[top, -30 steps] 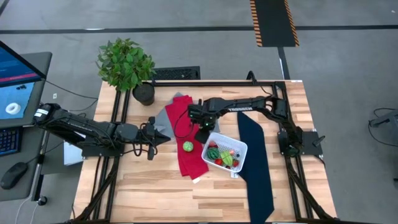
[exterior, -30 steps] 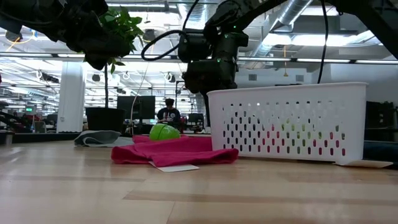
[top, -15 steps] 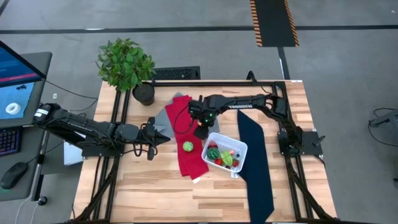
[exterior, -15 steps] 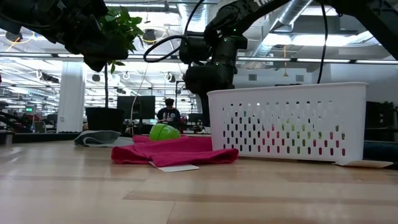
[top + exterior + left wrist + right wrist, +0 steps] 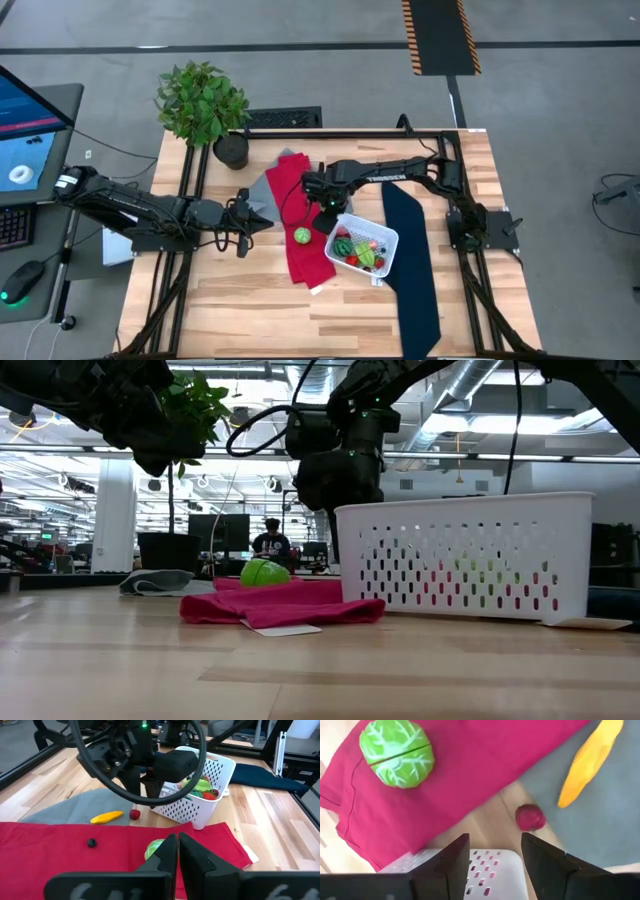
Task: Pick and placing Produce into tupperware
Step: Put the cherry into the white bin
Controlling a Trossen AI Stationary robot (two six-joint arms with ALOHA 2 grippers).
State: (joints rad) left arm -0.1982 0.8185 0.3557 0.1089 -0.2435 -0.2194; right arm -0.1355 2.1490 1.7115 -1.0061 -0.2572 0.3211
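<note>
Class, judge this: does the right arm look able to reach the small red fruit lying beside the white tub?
Probably yes. The right gripper hangs open over the tub corner, with the small red fruit just ahead on bare wood and nothing between them; the yellow piece lies clear beyond.

Right arm [image 5: 385,172] over tub [image 5: 385,262]

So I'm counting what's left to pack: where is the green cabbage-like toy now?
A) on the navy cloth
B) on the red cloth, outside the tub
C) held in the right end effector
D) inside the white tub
B: the green toy lies on the red cloth, beside the white tub, and the right end effector stands open and empty above the tub's edge.
</note>
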